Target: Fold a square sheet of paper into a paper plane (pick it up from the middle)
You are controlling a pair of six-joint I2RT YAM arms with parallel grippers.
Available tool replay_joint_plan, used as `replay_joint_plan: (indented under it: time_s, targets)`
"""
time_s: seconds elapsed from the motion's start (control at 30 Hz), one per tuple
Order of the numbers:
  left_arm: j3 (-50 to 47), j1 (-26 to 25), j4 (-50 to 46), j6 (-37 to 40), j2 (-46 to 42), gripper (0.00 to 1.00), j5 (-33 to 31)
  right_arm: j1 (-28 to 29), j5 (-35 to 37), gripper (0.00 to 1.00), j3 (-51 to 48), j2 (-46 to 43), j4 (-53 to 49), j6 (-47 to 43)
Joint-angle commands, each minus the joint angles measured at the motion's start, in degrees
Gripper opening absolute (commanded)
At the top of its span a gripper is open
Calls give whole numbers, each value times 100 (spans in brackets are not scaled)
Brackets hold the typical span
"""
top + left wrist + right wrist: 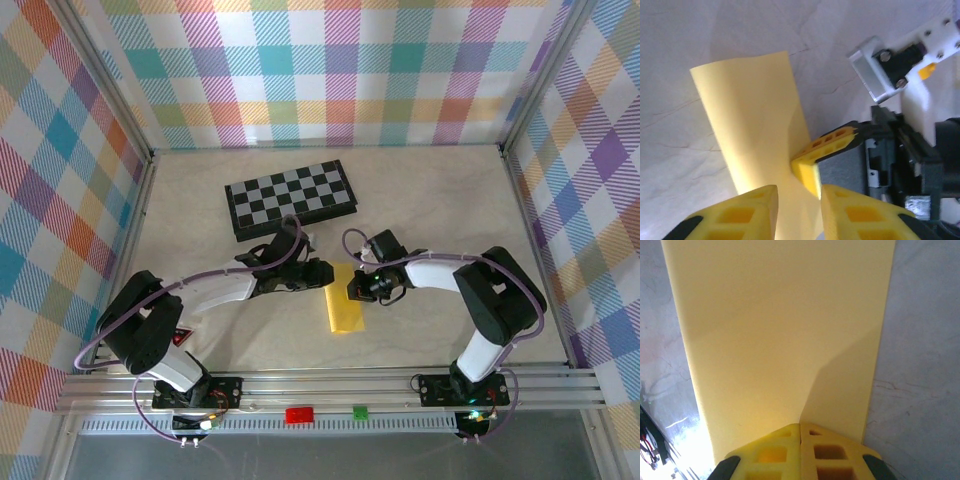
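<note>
On the bench [450,200], floppy paper [345,312] is being hovered over by the half-spread left tool [799,192] and pressed down by the pressed-together right tool [800,426].

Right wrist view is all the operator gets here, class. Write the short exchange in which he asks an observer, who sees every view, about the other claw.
Operator: Where is the left claw?
Observer: The left claw is at the paper's far end, facing the right claw.
Operator: Is it shut?
Observer: No, its fingers stand apart, with paper showing in the gap.
</note>
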Motion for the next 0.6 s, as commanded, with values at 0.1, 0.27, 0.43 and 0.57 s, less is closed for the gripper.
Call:
replay_joint_plan:
  time_s: [0.1, 0.27, 0.43, 0.57]
  targets:
    - [-176, 59, 1460, -653, 468, 4, 1295, -50, 350, 0, -156, 223, -405, -102]
    - [-128, 67, 1444, -692, 774, 0, 1405, -50, 378, 0, -216, 203, -396, -75]
    - [-142, 90, 1387, -644, 1017, 0, 1359, -50, 381, 0, -270, 163, -327, -24]
    - [-170, 100, 1139, -520, 1185, 0, 1271, -50, 352, 0, -296, 185, -266, 12]
